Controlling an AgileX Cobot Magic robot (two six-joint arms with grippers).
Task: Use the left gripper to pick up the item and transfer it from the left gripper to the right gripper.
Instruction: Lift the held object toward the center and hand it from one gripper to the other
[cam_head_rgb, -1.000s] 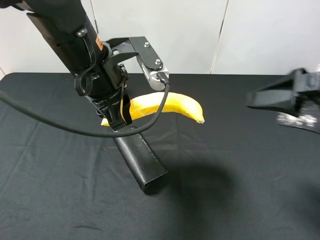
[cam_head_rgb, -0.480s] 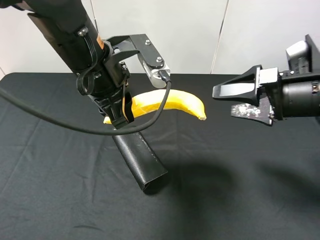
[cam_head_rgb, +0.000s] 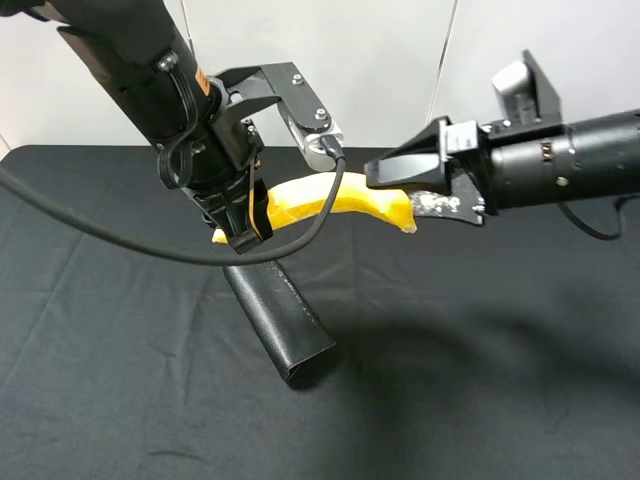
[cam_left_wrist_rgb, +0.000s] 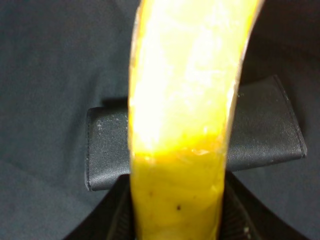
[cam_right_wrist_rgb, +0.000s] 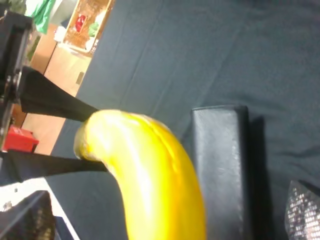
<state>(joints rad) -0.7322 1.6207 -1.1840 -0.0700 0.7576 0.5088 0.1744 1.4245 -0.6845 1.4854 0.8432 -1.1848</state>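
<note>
- The left gripper clamps its fingers on one end of the banana, holding it clear above the worktop and a black case.
- The right gripper has its fingers spread wide around the banana's free end, apparently without touching it.

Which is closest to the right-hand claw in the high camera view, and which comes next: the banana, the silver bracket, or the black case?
Counting out from the right gripper:
1. Banana: its free end sits right between the open fingers.
2. Silver bracket: farther left, above the banana.
3. Black case: lying flat well below, off to the left.
</note>
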